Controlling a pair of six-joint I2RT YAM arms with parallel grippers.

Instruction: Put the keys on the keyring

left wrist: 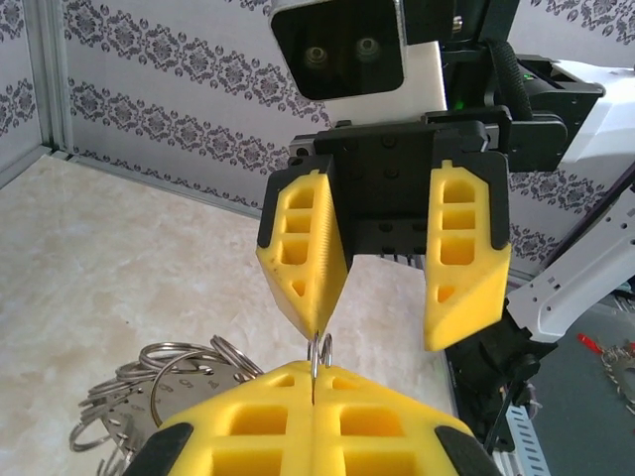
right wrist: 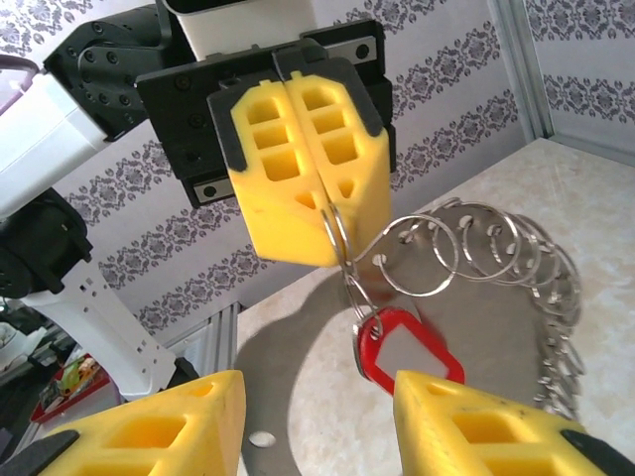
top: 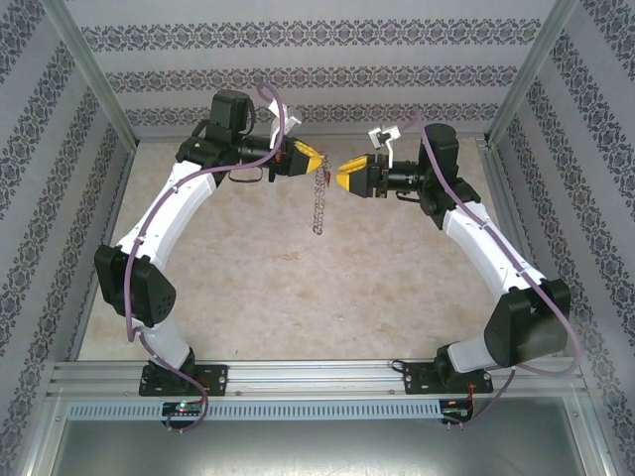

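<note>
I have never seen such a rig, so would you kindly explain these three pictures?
Two robot arms stand at the near edge of a beige table. One picture looks down from above and behind; the other two come from wrist cameras, each looking past its own yellow fingers at the other arm. The left end effector is shut on a ring of the keyring, a floppy chain of metal rings hanging over the table. A red key tag hangs just below the pinch. The right end effector faces it, open and empty.
</note>
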